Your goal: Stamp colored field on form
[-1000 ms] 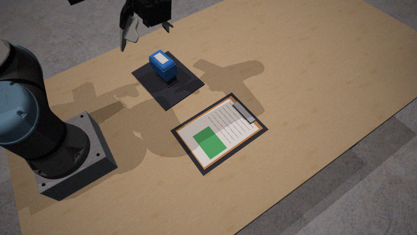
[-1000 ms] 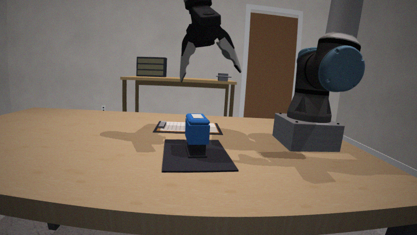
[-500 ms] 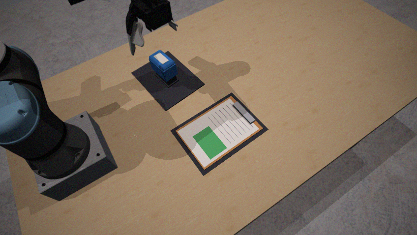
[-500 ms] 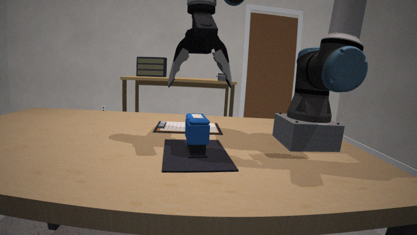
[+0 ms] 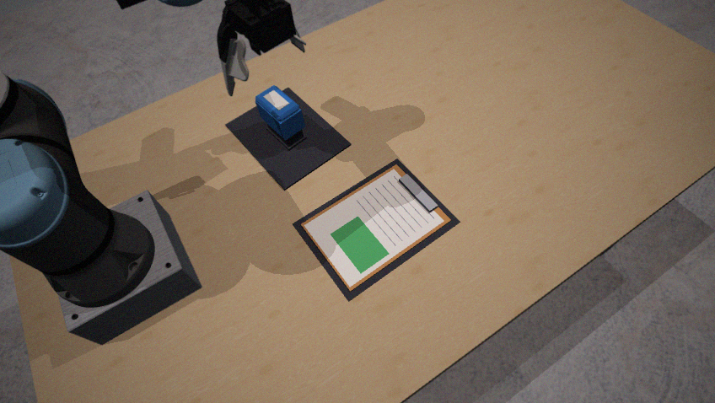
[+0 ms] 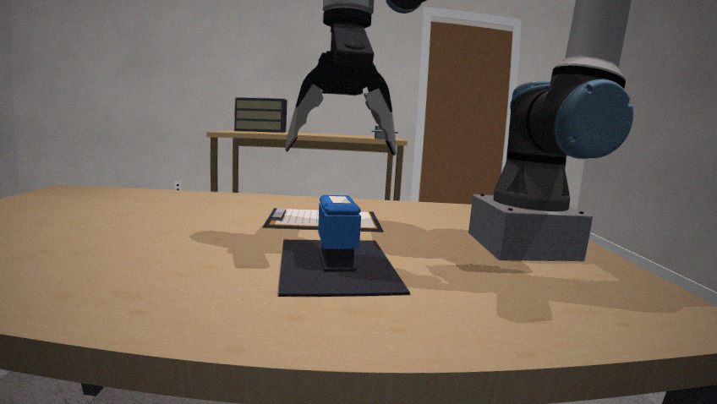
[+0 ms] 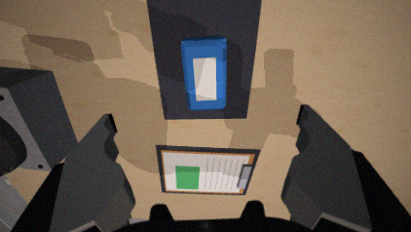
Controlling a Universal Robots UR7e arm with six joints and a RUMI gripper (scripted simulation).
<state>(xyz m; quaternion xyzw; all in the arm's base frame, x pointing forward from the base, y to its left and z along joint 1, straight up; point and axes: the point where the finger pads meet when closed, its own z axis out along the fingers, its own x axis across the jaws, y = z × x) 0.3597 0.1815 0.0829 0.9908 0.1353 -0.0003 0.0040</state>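
A blue stamp [image 5: 279, 112] [image 6: 339, 228] [image 7: 205, 73] with a white label on top stands upright on a dark square mat [image 5: 300, 160] [image 6: 311, 281] [image 7: 166, 29]. My gripper [image 5: 266, 68] [image 6: 341, 149] [image 7: 205, 110] is open wide and empty. It hangs well above the stamp, fingers pointing down. The form [image 5: 380, 210] [image 6: 301, 216] [image 7: 219, 171] lies on a clipboard beside the mat. Its green field [image 5: 359, 244] [image 7: 187, 177] is bare; in the exterior view the stamp hides it.
The arm's grey base block [image 5: 135, 260] [image 6: 529, 233] [image 7: 29, 112] stands on the table near the mat and the form. A metal clip [image 5: 417, 192] [image 7: 245, 176] sits at the form's end away from the field. A side table [image 6: 306, 138] stands by the back wall.
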